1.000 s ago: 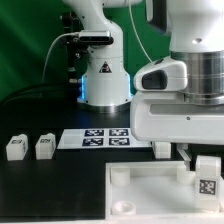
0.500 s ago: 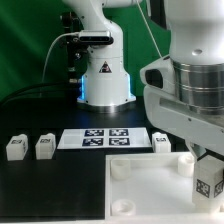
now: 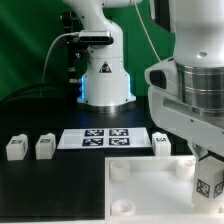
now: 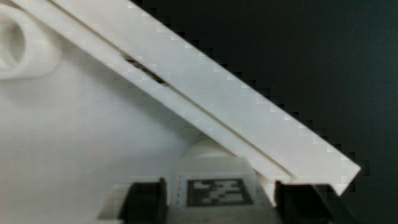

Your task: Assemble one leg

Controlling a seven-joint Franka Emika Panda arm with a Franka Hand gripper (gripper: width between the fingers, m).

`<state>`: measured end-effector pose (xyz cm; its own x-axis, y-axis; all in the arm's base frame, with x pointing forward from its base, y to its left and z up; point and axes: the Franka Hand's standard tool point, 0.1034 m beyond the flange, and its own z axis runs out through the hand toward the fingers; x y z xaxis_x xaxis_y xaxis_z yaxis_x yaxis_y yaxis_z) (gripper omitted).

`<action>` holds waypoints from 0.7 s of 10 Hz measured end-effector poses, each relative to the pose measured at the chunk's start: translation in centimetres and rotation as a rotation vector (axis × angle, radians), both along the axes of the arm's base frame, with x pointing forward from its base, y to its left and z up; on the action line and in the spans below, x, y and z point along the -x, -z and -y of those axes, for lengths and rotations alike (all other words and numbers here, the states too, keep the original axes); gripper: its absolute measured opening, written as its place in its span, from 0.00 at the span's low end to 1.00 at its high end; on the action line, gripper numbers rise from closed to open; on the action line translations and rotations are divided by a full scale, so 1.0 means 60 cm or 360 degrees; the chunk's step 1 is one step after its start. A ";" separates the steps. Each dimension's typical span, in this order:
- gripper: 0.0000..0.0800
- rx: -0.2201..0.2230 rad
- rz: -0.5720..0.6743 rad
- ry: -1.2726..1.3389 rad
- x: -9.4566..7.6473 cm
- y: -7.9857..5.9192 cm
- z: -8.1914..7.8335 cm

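Observation:
My gripper [image 3: 206, 176] is shut on a leg [image 3: 208, 187], a small white post with a black-and-white tag, and holds it upright at the exterior view's right. It stands in the right near corner socket of the large flat white square piece [image 3: 150, 196]. In the wrist view the tagged leg [image 4: 219, 190] sits between the two dark fingers [image 4: 146, 200], beside that piece's raised rim [image 4: 214, 90]. A round corner socket [image 4: 15, 50] shows farther off.
Two more legs [image 3: 15, 148] [image 3: 44, 147] stand at the exterior view's left. Another leg [image 3: 161, 143] lies by the marker board [image 3: 100, 138]. The arm's base [image 3: 104, 80] stands behind the board.
The wrist has turned and the hand now stands tilted over the right corner. The held leg has sunk slightly into the white square piece.

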<state>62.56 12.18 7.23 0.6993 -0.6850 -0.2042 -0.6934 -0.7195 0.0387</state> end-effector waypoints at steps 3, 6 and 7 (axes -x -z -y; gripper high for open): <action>0.36 0.0002 -0.0005 0.0049 0.000 0.000 -0.002; 0.36 0.0043 0.0038 0.0362 -0.003 0.000 -0.006; 0.36 0.0018 0.0053 0.0560 -0.004 0.002 -0.014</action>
